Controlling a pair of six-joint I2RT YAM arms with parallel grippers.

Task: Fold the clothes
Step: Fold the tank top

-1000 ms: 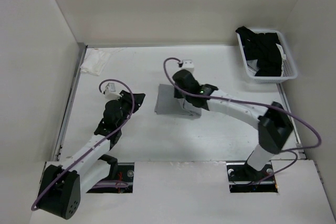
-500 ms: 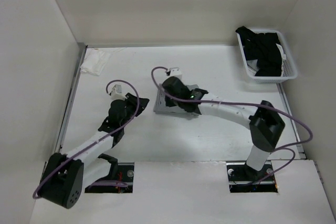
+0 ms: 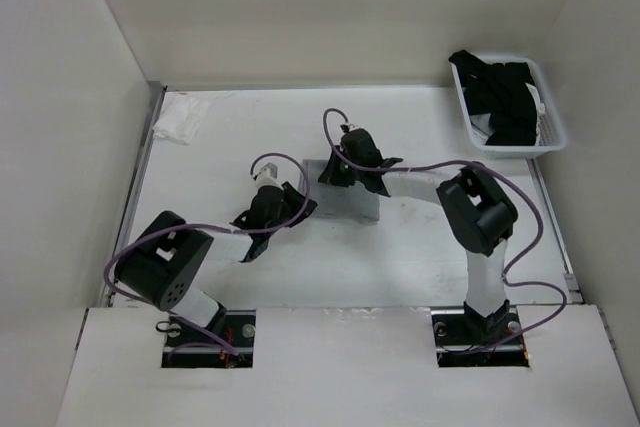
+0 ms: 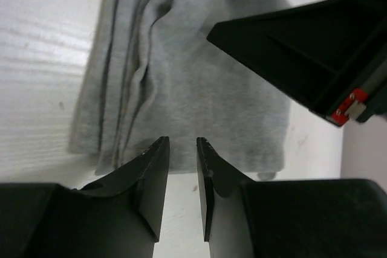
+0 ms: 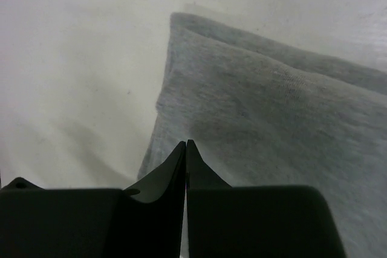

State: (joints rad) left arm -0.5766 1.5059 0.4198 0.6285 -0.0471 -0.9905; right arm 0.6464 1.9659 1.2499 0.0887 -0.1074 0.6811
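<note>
The clothes are a light grey tank top lying folded into a small rectangle at mid-table. My left gripper sits low at its left edge. In the left wrist view the left gripper is open by a narrow gap with nothing in it, its tips at the near hem of the grey fabric. My right gripper hangs over the far left part of the fold. In the right wrist view the right gripper is shut, just above the knit cloth near its corner.
A white basket with black garments stands at the back right. A small white cloth lies at the back left. The right arm's black body crosses the upper right of the left wrist view.
My left arm has folded and swung its gripper right, up to the garment's left edge. My right gripper went left over the cloth, then came back to its far left part.
</note>
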